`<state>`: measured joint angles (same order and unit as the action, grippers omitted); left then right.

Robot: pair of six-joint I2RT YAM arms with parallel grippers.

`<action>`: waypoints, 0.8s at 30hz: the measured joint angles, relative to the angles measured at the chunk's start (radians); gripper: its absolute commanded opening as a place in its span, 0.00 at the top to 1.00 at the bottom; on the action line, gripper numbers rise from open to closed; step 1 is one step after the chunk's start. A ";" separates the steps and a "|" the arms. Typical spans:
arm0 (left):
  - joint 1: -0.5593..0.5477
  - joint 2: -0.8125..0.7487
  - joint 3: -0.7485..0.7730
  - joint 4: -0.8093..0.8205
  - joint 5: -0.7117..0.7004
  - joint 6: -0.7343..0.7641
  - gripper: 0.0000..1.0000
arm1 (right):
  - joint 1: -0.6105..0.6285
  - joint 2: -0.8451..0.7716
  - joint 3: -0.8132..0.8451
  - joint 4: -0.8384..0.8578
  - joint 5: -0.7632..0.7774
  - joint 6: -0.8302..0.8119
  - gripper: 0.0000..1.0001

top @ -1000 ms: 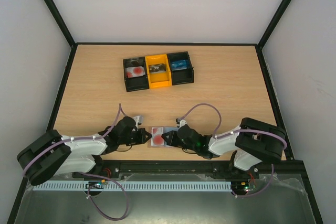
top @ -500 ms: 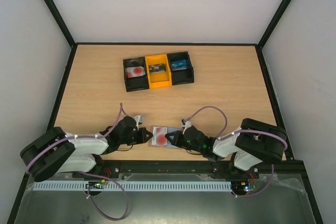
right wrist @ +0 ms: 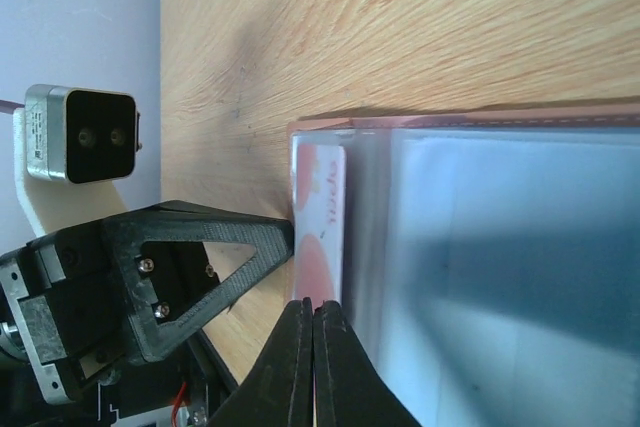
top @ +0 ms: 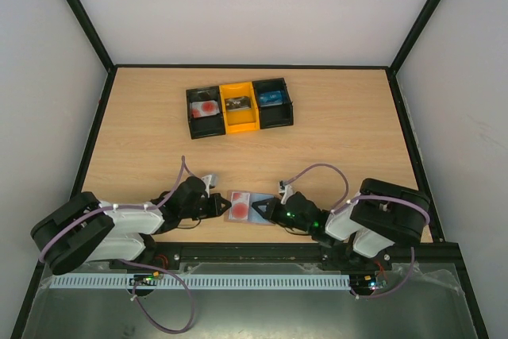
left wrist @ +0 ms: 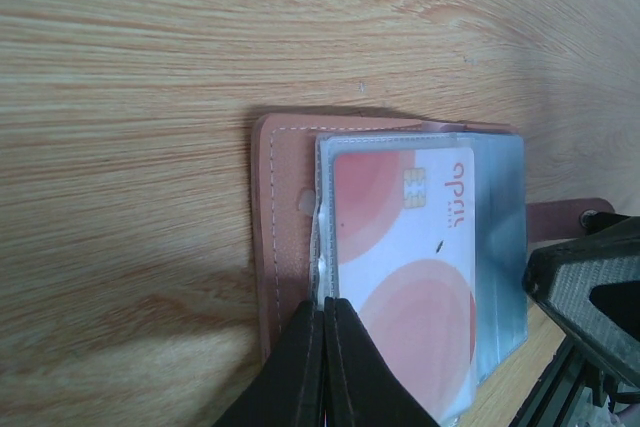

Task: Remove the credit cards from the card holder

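Card holder [left wrist: 283, 237] lies open and flat on the bench [top: 349, 140] at the near edge, between the two arms, pinkish-brown outside down and blue-grey panels up. Pale card [left wrist: 400, 267] with red round marks and a chip sits in the holder's left half, under or against a clear sleeve; most of its face shows but it is not out. Left tool [left wrist: 324, 319] has its jaws pressed together, tips at the puckered sleeve edge beside the card's long side. It looks clamped on that edge of the holder, probably to pin it. Right tool [right wrist: 312, 319] comes from the other side, jaws also together, with the tips at the card's right long side. I cannot tell whether the card is actually nipped between them or the tips are only touching it. No plain red card shows in any view; it may be hidden under the pale one or in a pocket. Tray [top: 240, 127], black and yellow, stands well apart at the far middle; its left compartment holds a pale red-spotted card-like item [top: 205, 107], and I cannot tell if that counts toward the task. Progress judged early to mid: holder opened and braced, one card exposed, extraction not done. Left to do: slide the pale card free, then find and pull the red one.
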<state>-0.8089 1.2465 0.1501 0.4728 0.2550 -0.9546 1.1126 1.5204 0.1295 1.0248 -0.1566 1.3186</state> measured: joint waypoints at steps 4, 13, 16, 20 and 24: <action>0.000 0.001 0.000 0.001 0.002 0.000 0.97 | -0.014 0.051 -0.035 0.087 -0.010 0.016 0.98; 0.000 -0.002 -0.006 0.009 -0.001 -0.005 0.97 | -0.016 0.124 0.018 0.114 -0.071 0.028 0.83; 0.000 -0.003 -0.007 0.009 -0.002 -0.009 0.97 | -0.016 0.148 0.038 0.114 -0.082 0.029 0.86; 0.000 -0.005 -0.008 0.008 -0.004 -0.014 0.97 | -0.016 0.175 0.040 0.119 -0.090 0.034 0.89; 0.000 -0.006 -0.008 0.008 -0.005 -0.014 0.97 | -0.016 0.189 0.040 0.135 -0.093 0.037 0.84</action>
<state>-0.8089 1.2400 0.1421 0.4805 0.2497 -0.9691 1.0969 1.7096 0.1699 1.1599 -0.2493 1.3552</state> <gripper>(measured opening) 0.031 0.132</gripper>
